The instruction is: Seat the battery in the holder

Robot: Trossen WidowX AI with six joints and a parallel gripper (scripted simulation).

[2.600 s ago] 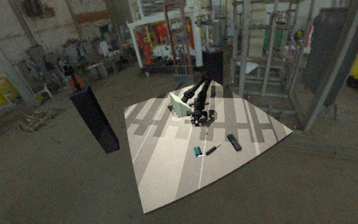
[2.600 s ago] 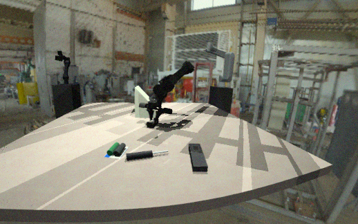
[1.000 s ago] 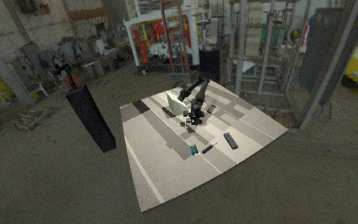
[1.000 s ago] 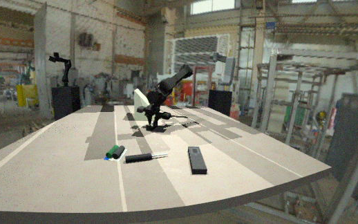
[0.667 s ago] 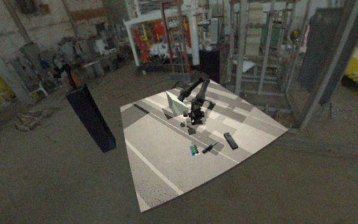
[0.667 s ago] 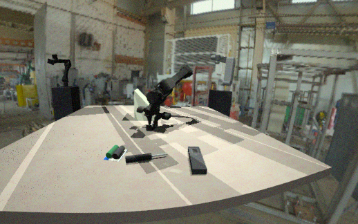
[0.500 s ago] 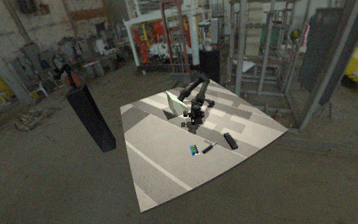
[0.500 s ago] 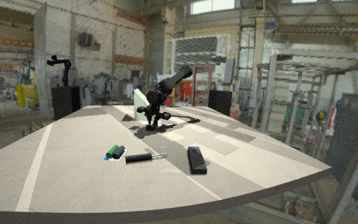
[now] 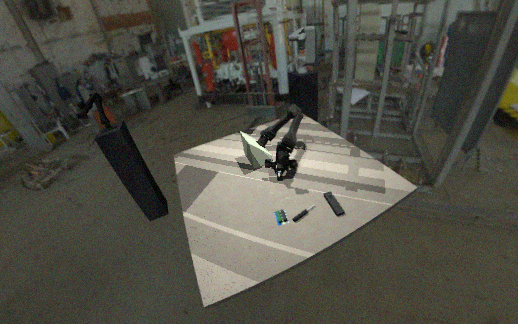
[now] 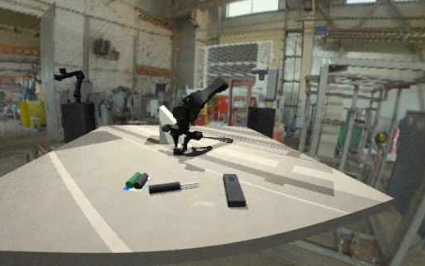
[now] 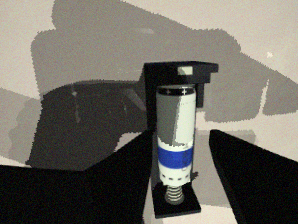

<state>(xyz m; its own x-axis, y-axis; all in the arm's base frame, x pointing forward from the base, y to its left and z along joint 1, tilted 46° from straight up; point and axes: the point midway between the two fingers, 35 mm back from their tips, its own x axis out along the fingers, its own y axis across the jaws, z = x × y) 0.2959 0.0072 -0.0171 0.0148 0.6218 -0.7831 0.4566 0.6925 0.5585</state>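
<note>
The black holder [image 11: 155, 73] [image 10: 177, 152] has its lip at the top of the wrist view and its spring [image 11: 174, 194] at the bottom. The battery [image 11: 175, 122], white with a blue band, lies lengthwise between them. Its blue-banded end is against the spring; its other end, with a dark ring, reaches the lip, which hides the terminal tip. Whether the battery is fully flat cannot be told. My gripper [image 11: 180, 136] [image 9: 280, 172] is open around the battery, with a gap at the right finger; the left finger is very close to it or touching.
A pale upright panel [image 9: 254, 151] [image 10: 166, 119] stands beside the arm. Nearer the front edge lie a small card with green and black cylinders [image 9: 281, 217] [image 10: 137, 181], a screwdriver [image 9: 301, 215] [image 10: 164, 188] and a black oblong block [image 9: 334, 204] [image 10: 234, 190].
</note>
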